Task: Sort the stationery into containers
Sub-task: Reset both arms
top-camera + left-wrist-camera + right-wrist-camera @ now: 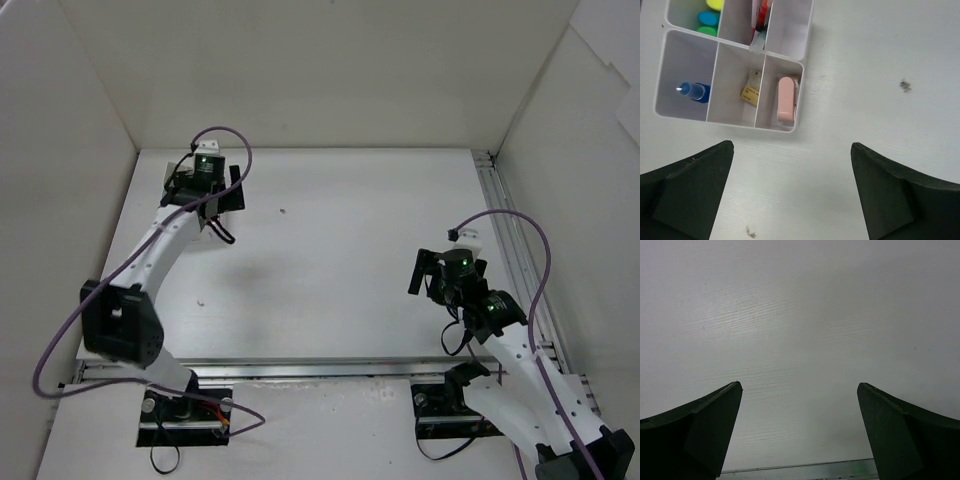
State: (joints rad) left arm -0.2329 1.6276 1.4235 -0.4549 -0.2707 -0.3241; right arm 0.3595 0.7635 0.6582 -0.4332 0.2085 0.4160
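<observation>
The containers are one white box point(790, 129) with a grid of compartments, at the upper left of the left wrist view. It holds a pink eraser point(785, 100), a beige eraser point(750, 95), a white eraser point(756, 77) and a small blue bottle point(696, 91). Yellow point(715, 4), blue point(708, 18) and green point(706, 31) highlighters and the red and black pens point(761, 20) stand in the far cells. My left gripper point(792, 146) point(205, 190) hangs open and empty above the table beside the box. My right gripper point(799, 385) point(448, 272) is open over bare table at the right.
White walls enclose the table on three sides. A metal rail point(330, 368) runs along the near edge and another point(510, 250) along the right side. Small dark specks point(905, 86) point(749, 232) mark the surface, and a tiny white bit point(202, 300) lies near the left arm.
</observation>
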